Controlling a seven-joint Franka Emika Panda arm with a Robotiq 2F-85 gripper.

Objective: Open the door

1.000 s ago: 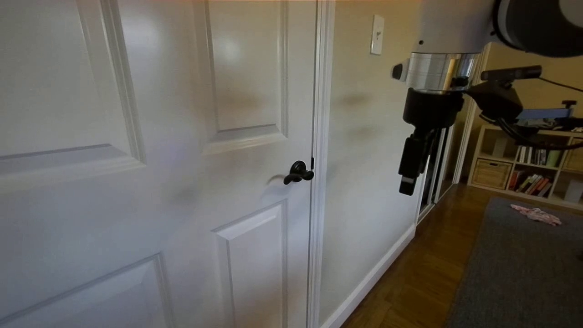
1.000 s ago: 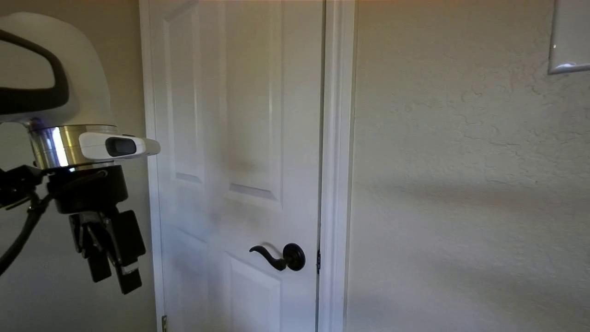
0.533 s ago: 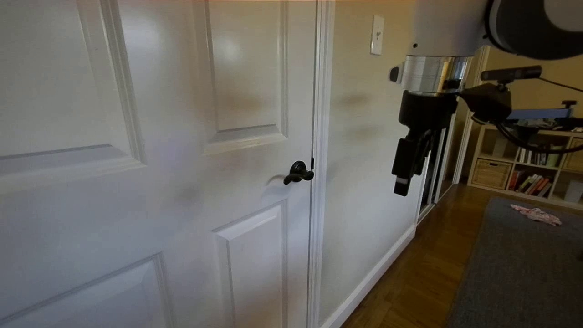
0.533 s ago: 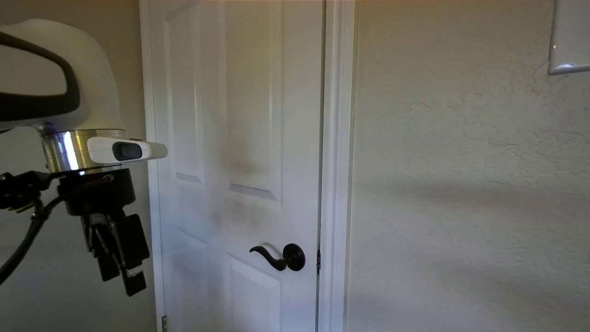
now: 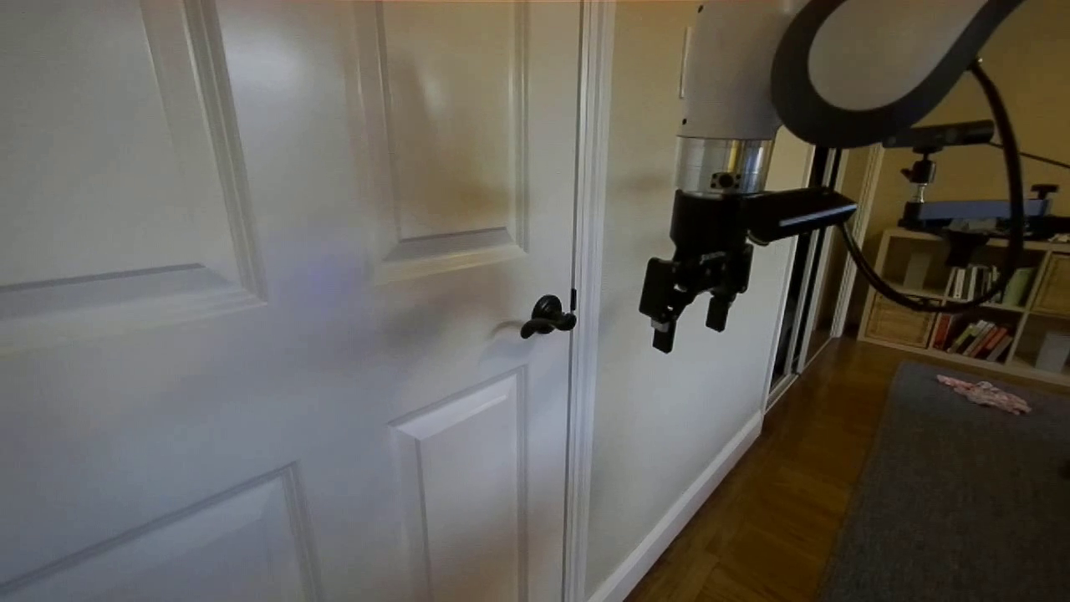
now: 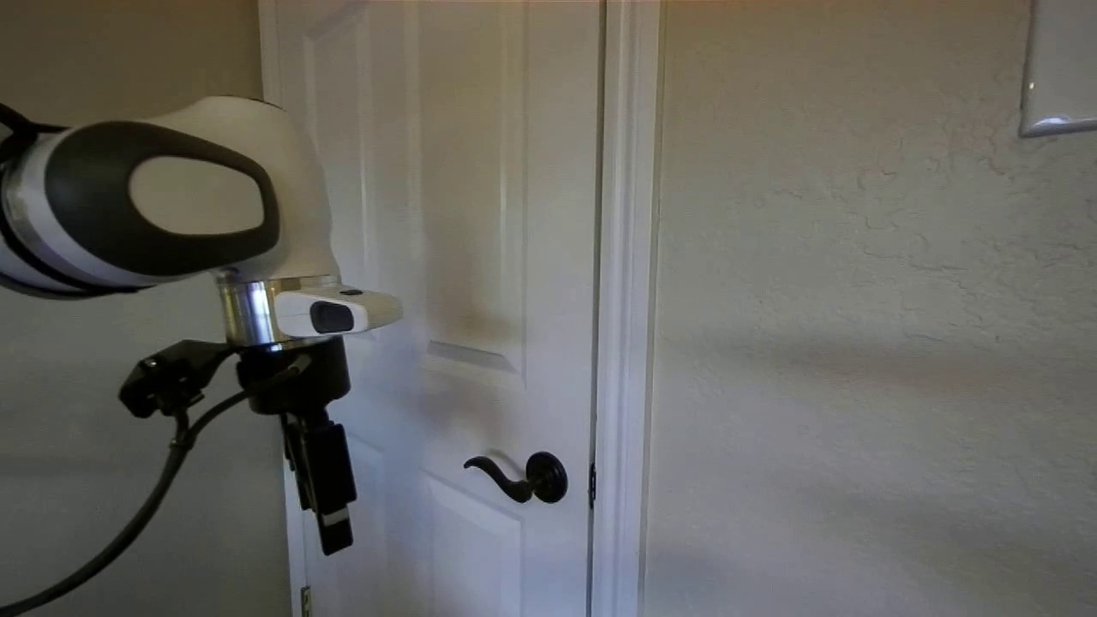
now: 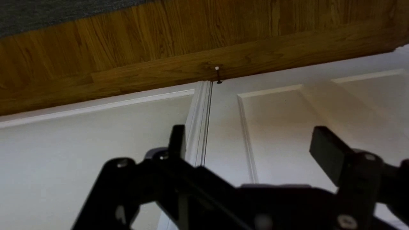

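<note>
The white panelled door (image 5: pixel 326 351) stands shut in its frame; it also shows in an exterior view (image 6: pixel 467 257) and in the wrist view (image 7: pixel 278 127). Its black lever handle (image 5: pixel 547 318) shows in both exterior views (image 6: pixel 527 480); it is not visible in the wrist view. My gripper (image 5: pixel 690 329) is open and empty, pointing down, apart from the handle. In an exterior view the gripper (image 6: pixel 324 524) is left of the lever, with its tips a little lower than it. In the wrist view the fingers (image 7: pixel 249 139) are wide apart with the door and frame behind them.
The white door frame (image 5: pixel 590 334) and beige wall (image 6: pixel 857 300) adjoin the door. A small door stop (image 7: pixel 218 75) is low on the door. A bookshelf (image 5: pixel 928 288), a grey rug (image 5: pixel 945 502) with a pink cloth (image 5: pixel 985 393), and a dark-framed sliding closet door (image 5: pixel 798 309) lie beyond.
My gripper has moved closer to the door handle, leftward in an exterior view and rightward in another. The wrist has turned, so both fingers now show apart. The door and handle have not moved.
</note>
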